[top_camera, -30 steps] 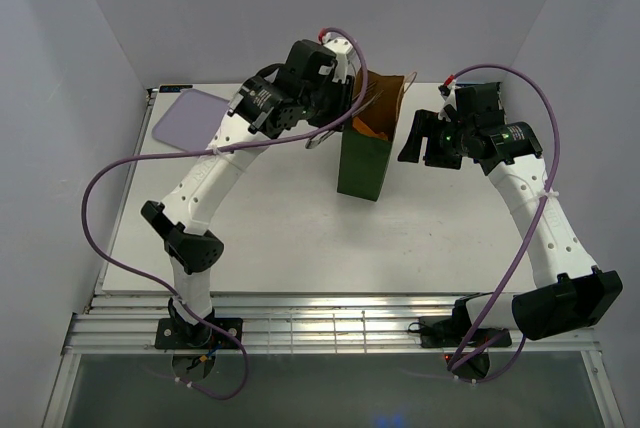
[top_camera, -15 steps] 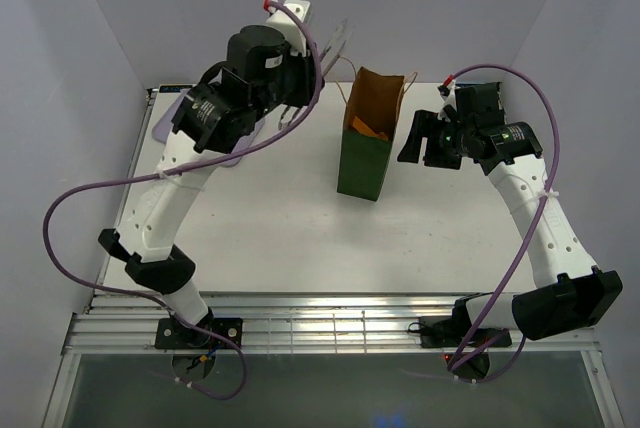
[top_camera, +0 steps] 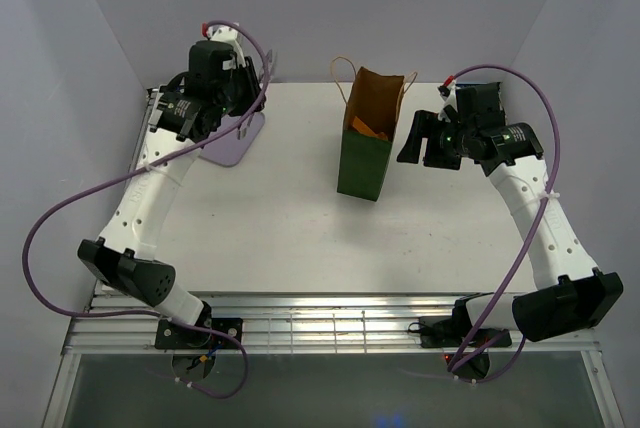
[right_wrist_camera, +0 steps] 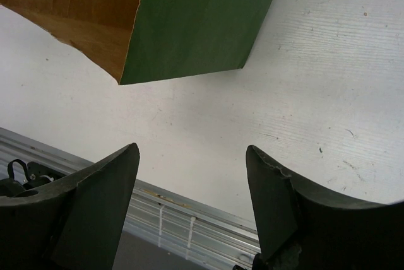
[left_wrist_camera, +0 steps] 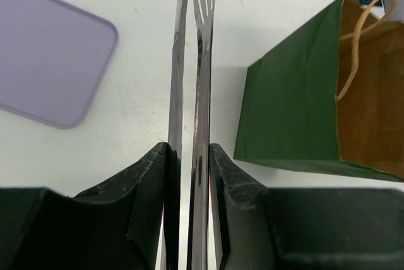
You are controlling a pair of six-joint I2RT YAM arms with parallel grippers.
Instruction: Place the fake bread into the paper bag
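Observation:
The paper bag (top_camera: 362, 160) stands upright mid-table, dark green outside and brown inside, with its mouth open. A golden-orange shape (top_camera: 372, 130) lies inside it; I cannot tell whether it is bread. No other pastry is in view. My left gripper (top_camera: 240, 90) is at the far left over the lilac tray, shut on metal tongs (left_wrist_camera: 203, 43) that stick out past its fingers (left_wrist_camera: 188, 147); the tong tips are empty. The bag also shows in the left wrist view (left_wrist_camera: 290, 118). My right gripper (top_camera: 410, 143) is open and empty just right of the bag (right_wrist_camera: 202, 24), its jaws wide apart (right_wrist_camera: 192, 150).
A lilac tray (top_camera: 228, 140) lies flat at the far left of the table, also seen in the left wrist view (left_wrist_camera: 44, 62), with nothing on its visible part. The table's near edge with metal rails (right_wrist_camera: 170, 210) is below the right gripper.
My left arm has swung left, from over the bag's mouth to above the lilac tray, still holding the tongs. The right arm and the bag have not moved.

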